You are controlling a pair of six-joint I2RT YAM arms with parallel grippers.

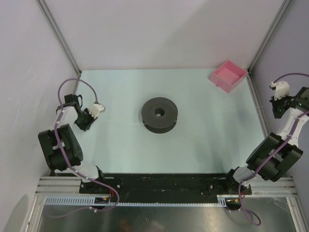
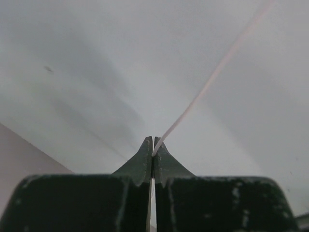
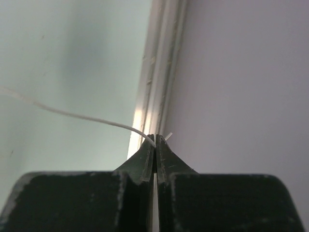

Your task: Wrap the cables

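The cable is a hair-thin whitish wire. In the left wrist view the cable [image 2: 207, 87] runs up and to the right from my left gripper [image 2: 153, 143], which is shut on it. In the right wrist view the cable [image 3: 72, 115] curves off to the left from my right gripper [image 3: 154, 140], also shut on it, with a short end poking out past the tips. From above, the left gripper [image 1: 85, 123] is at the table's left side and the right gripper [image 1: 276, 111] is at the right edge. The wire is only faintly visible there.
A dark grey spool [image 1: 160, 114] stands in the middle of the pale green table [image 1: 203, 140]. A pink open box [image 1: 228, 76] sits in the far right corner. White walls with metal corner rails [image 3: 157, 72] enclose the table on three sides.
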